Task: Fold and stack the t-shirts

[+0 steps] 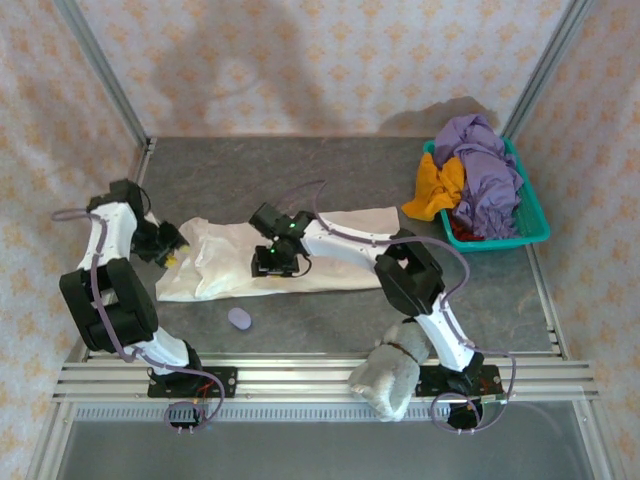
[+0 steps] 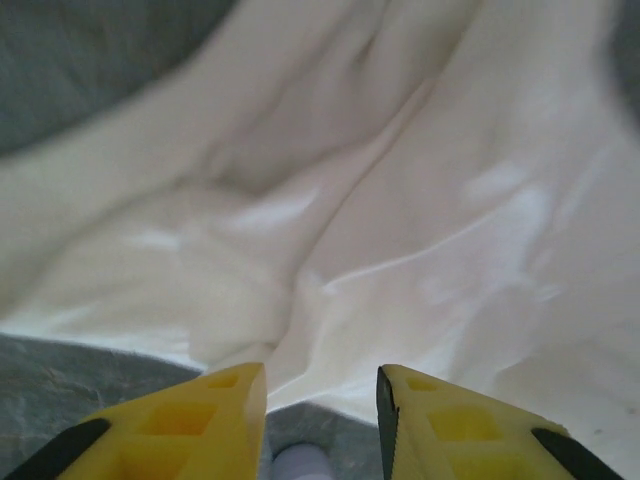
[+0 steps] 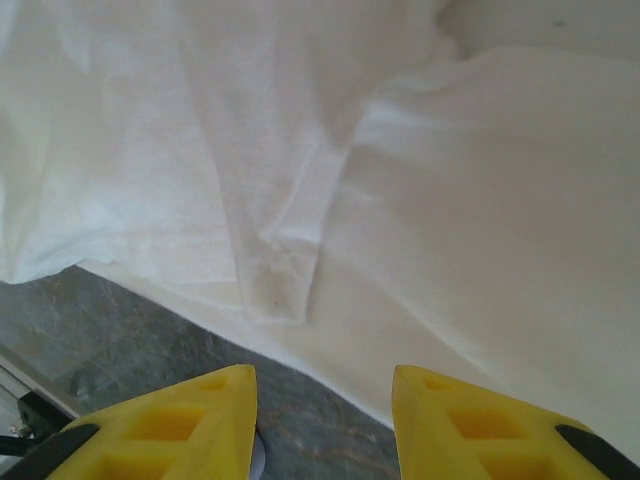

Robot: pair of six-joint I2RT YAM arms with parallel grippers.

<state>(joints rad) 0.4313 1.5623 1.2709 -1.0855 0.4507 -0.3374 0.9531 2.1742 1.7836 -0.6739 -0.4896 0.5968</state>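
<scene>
A cream-white t-shirt [image 1: 330, 250] lies spread and rumpled across the middle of the grey table. My left gripper [image 1: 172, 250] sits at its left edge. In the left wrist view the left gripper [image 2: 322, 375] is open, its yellow fingers [image 2: 225, 420] bare, and the shirt's hem [image 2: 330, 300] lies just beyond them. My right gripper [image 1: 275, 268] hangs over the shirt's near edge. It is open too [image 3: 323, 375], with bare table between the fingers and a folded flap of the shirt [image 3: 275, 280] ahead. Purple [image 1: 485, 165], orange [image 1: 437, 188] and red [image 1: 462, 230] t-shirts are heaped in the basket.
The teal basket [image 1: 530, 215] stands at the back right. A grey-white plush toy [image 1: 390, 375] rests on the front rail by the right arm's base. A small lilac object [image 1: 240, 319] lies on the table in front of the shirt. Metal frame posts line both sides.
</scene>
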